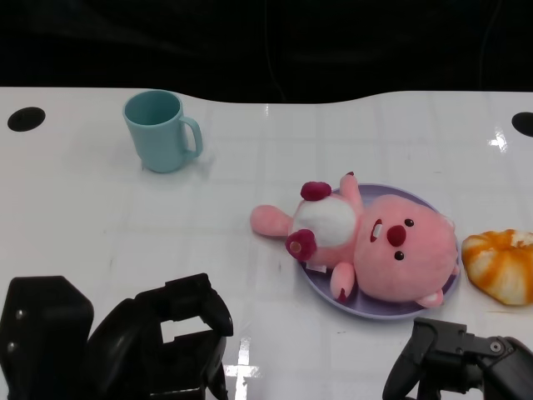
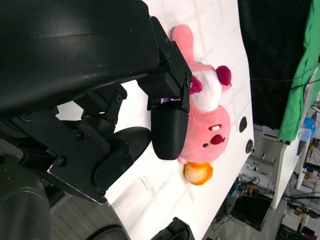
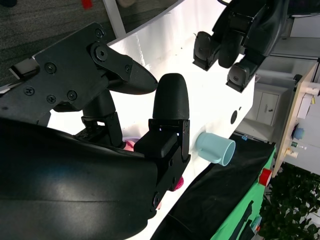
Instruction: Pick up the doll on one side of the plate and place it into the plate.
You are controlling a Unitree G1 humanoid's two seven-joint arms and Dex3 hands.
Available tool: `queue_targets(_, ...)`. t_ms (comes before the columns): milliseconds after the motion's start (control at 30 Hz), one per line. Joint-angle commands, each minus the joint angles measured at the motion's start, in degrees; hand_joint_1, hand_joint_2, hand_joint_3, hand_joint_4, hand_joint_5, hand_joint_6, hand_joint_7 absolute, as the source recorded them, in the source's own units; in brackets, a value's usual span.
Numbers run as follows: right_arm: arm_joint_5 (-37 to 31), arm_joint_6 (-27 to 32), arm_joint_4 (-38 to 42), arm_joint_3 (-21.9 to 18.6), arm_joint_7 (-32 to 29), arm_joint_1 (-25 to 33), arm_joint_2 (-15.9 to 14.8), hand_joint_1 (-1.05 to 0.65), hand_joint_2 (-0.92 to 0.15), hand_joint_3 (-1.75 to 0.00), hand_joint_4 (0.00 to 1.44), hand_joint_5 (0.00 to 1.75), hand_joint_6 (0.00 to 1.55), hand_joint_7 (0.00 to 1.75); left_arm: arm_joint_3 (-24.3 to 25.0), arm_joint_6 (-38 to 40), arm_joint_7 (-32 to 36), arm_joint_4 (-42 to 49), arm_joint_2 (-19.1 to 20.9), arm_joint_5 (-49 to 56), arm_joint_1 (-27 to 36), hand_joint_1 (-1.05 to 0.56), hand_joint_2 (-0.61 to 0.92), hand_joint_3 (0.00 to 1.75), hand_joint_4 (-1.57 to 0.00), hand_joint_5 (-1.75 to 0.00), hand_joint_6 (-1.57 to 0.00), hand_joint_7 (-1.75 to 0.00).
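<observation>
A pink plush doll with a white belly lies on its back across the purple plate, its tail end hanging over the plate's left rim; the doll also shows in the left wrist view. My left hand is raised at the lower left, fingers closed, holding nothing. My right hand is at the lower right below the plate, also holding nothing. In the right wrist view only a sliver of pink shows behind the fingers.
A light blue mug stands at the back left, also seen as the mug in the right wrist view. An orange-and-white bun lies just right of the plate. Dark round holes mark the table's far corners.
</observation>
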Motion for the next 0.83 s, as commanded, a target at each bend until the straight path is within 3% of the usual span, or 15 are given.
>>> queue_targets(33,0.6,-0.1,-0.1,-0.7,0.1,0.4,-0.6,-0.18,-0.56,-1.02,0.66,1.66,0.63,1.30,0.3,-1.5,-1.8,1.7,1.0,-0.4,0.0,-0.17,0.47,1.31,-0.85,-1.75,-0.69,-1.65)
queue_targets(833,-0.7,-0.9,-0.9,0.6,-2.2,1.4,1.1,-0.16,-0.55,-1.05,0.64,1.69,0.61,1.31,0.9,-3.3,-5.2,5.0,2.6,-0.7,-0.2,-0.16,0.44,1.34,-0.85,-1.75,-0.69,-1.63)
